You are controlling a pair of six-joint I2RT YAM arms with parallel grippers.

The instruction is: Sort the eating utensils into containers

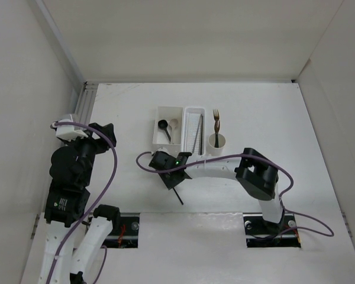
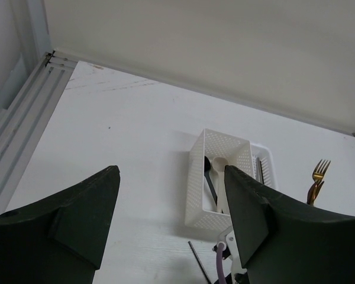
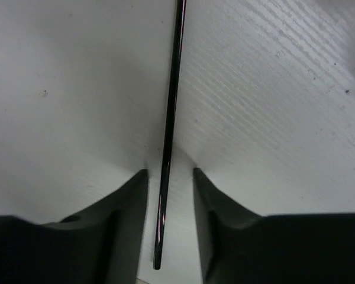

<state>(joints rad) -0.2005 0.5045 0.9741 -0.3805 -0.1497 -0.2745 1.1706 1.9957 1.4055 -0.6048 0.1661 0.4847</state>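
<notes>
A thin black chopstick lies on the white table; its near end shows in the top view. My right gripper is open and low over it, with one finger on each side and gaps between. In the top view the right gripper is just in front of the containers. The square box holds a black spoon and a beige spoon. The perforated basket holds chopsticks. A gold fork stands in the round cup. My left gripper is open and empty, raised at the left.
White walls enclose the table on three sides, with a metal rail along the far left edge. The right arm's purple cable loops beside its wrist. The left wrist view shows the box, the basket and the fork ahead.
</notes>
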